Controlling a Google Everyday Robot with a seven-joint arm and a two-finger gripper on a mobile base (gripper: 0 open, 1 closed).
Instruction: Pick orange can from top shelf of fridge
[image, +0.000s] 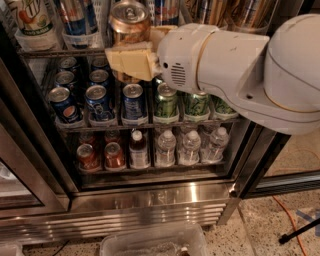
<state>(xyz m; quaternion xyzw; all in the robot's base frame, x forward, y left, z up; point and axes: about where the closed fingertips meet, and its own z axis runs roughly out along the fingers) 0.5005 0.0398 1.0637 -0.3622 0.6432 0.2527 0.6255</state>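
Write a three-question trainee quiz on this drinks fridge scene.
1. True or false: the robot's end effector is at the bottom rack.
2. The end effector grips: A, a green can; B, the shiny copper-orange metal can; C, a water bottle.
3. Fill in: in the camera view, the short green metal cans stand to the ___ of the short blue metal cans.
Key: 1 false, it is up at the thin grey wire top shelf; 2 B; 3 right.
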